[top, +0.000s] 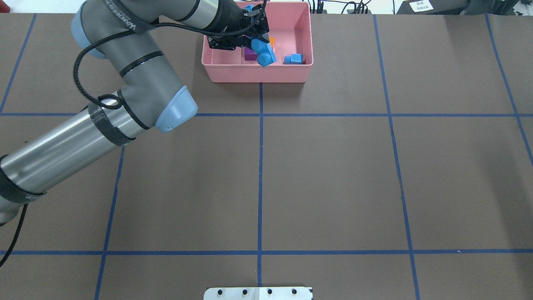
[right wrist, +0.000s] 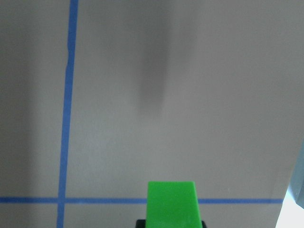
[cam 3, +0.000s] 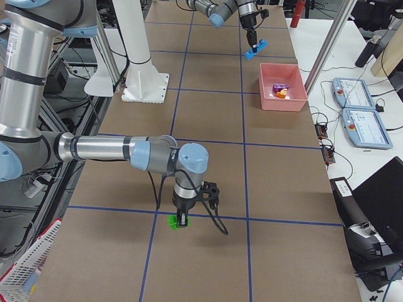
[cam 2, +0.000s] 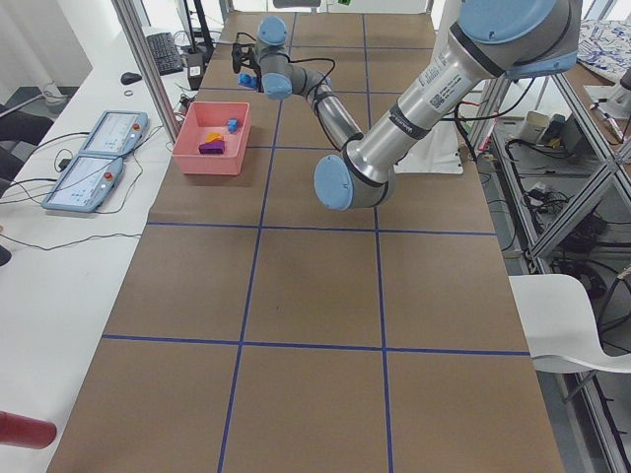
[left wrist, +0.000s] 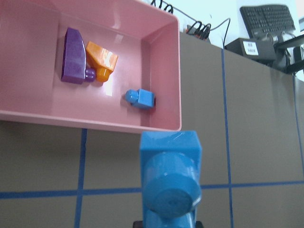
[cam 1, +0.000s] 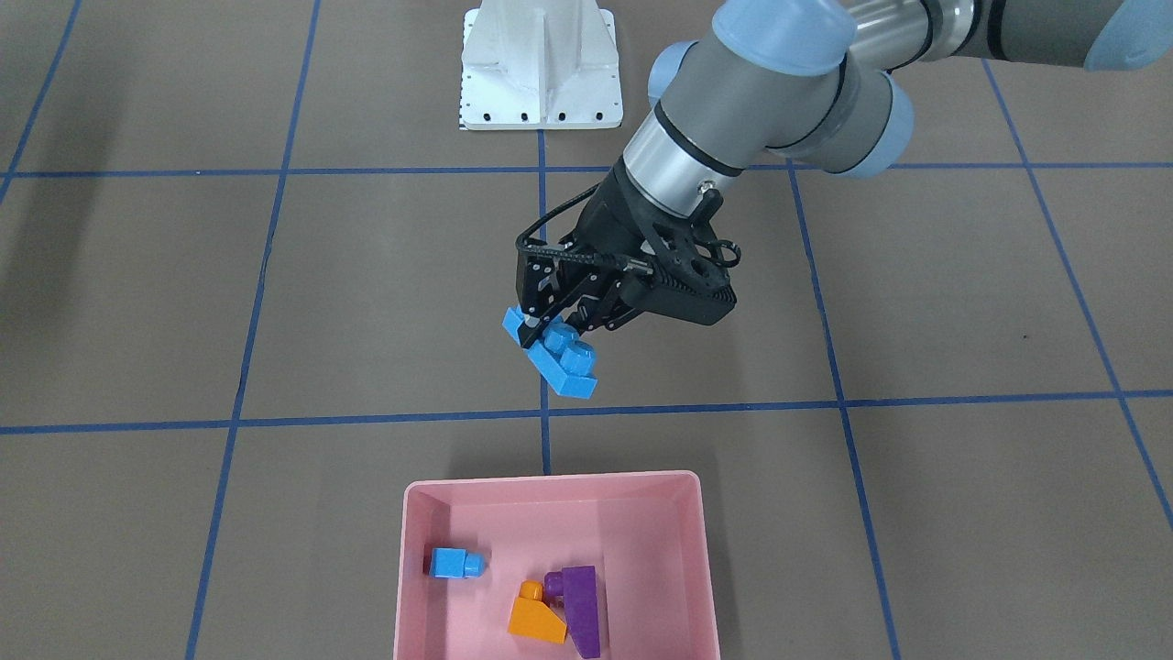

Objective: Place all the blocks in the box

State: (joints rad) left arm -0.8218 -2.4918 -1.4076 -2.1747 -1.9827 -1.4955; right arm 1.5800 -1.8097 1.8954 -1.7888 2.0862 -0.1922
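My left gripper is shut on the long blue bar and holds it tilted in the air above the table, on the robot's side of the pink box. The left wrist view shows the bar close up, with the box beyond it. The small blue cube, orange sloped brick and purple sloped brick lie inside the box. My right gripper is well up above the table, far from the box, shut on the green brick.
The white metal base stands at the robot's side of the table, also seen in the overhead view. Blue tape lines cross the brown table. Tablets and cables lie on the side bench past the box.
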